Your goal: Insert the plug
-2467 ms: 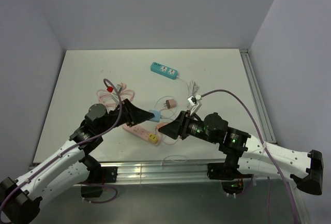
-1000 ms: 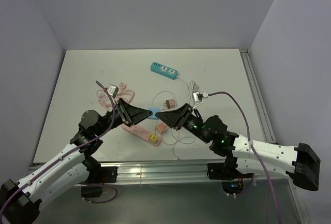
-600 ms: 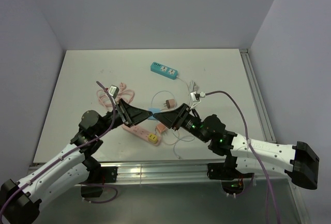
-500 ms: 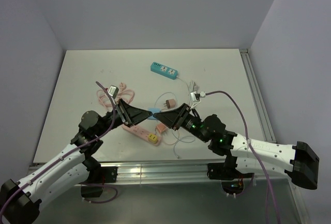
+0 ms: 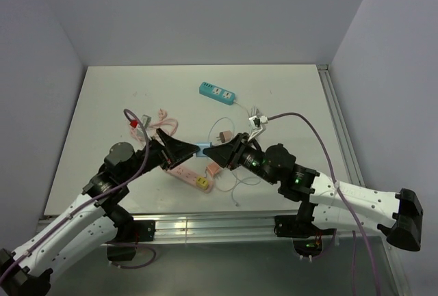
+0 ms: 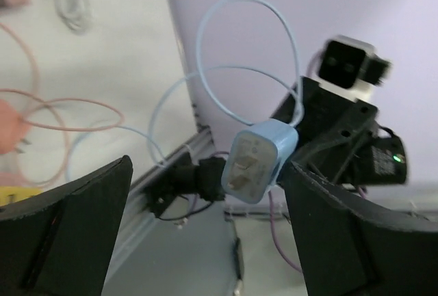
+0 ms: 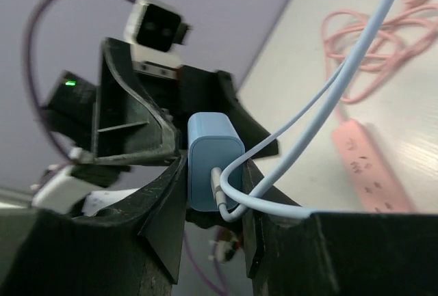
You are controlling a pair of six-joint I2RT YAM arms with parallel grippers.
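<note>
Counting what's on the table point(image 5: 123, 91): two power strips, a teal power strip point(image 5: 217, 93) toward the back and a pink power strip point(image 5: 183, 172) with a yellow socket at its near end. There's one blue charger point(image 7: 214, 158), and one light blue cable point(image 7: 321, 108) plugged into it, looping off. Two small pink plugs: the far pink plug point(image 5: 224, 137) lies prongs out, and the near pink plug point(image 5: 213, 169) sits just beside the pink strip. There's also one white cable point(image 5: 254, 117) bundle and a pink cord coil point(image 5: 162, 121).

Both arms stretch in low from the near edge and meet nose to nose over the middle, above the pink strip. The right gripper point(image 5: 208, 152) is clamped on the blue charger, with a finger point(image 7: 164, 207) pressed against each side, holding it up off the table. The left gripper point(image 6: 205, 193) faces it with its jaws spread wide. The charger sits in front of that gap, and neither left finger touches it.
</note>
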